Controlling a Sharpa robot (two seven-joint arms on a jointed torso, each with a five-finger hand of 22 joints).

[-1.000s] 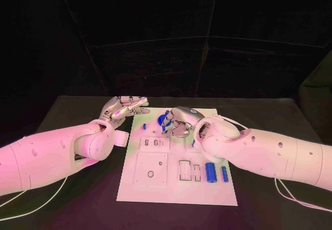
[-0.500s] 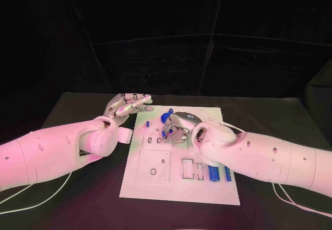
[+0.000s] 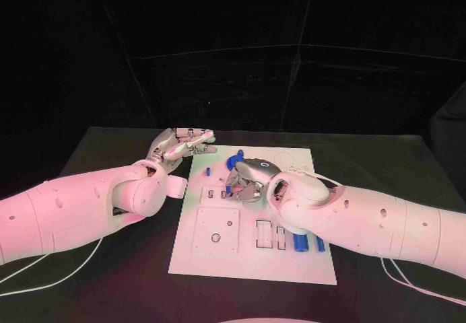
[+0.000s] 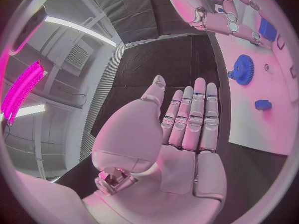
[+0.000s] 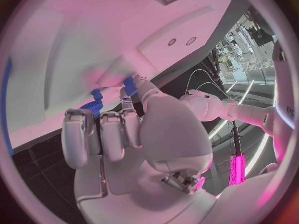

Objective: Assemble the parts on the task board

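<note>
Mid-frame, our right hand (image 3: 248, 179) pinches a small blue part (image 5: 129, 86) over the task board (image 3: 291, 259), apparently to seat it; upper left, our left hand (image 3: 180, 146) waits empty, fingers straight.

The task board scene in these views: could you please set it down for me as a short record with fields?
task board: white plate, middle of the black table
left hand: raised beside the board's far left corner, fingers straight, holding nothing
right hand: over the board's far half, fingers curled down; grip unclear
blue gear: on the board's far part
blue cylinders: lying at the board's right edge
</note>
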